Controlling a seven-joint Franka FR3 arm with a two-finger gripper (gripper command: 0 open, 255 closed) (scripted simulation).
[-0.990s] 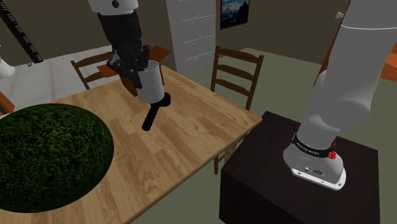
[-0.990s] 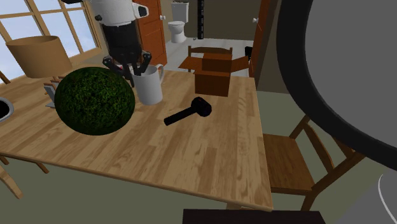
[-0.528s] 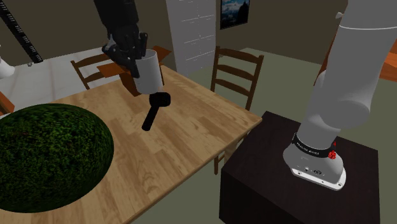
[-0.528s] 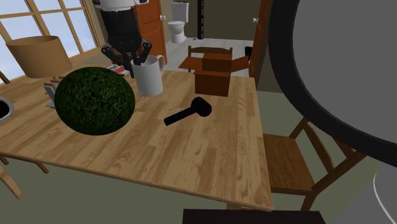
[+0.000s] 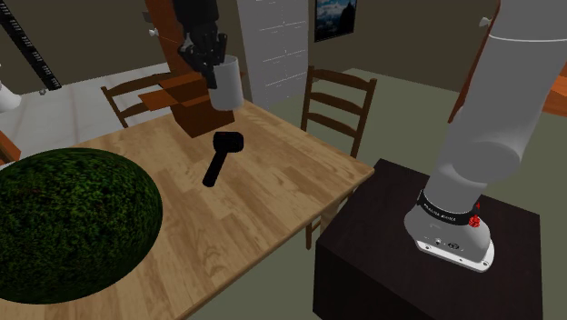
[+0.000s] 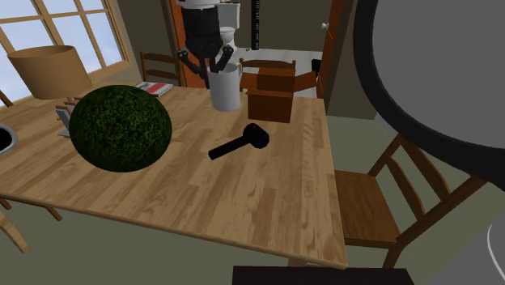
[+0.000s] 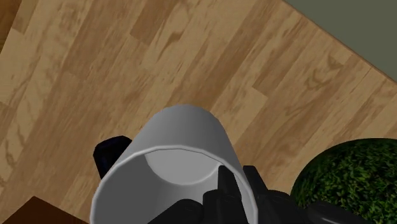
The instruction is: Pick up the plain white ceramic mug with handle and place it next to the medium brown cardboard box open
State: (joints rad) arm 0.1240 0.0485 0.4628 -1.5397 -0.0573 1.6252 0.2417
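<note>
Above table (image 5: 273, 195) | mug (image 5: 227, 86): plain white, upright | end effector (image 5: 210, 64): clamped on mug rim

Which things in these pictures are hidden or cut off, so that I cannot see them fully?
- Wrist view: the mug hides most of the black tool beyond it.
- Shoulder view: the left edge cuts off the green bush.
- Shoulder view: the mug covers part of the box behind it.
</note>
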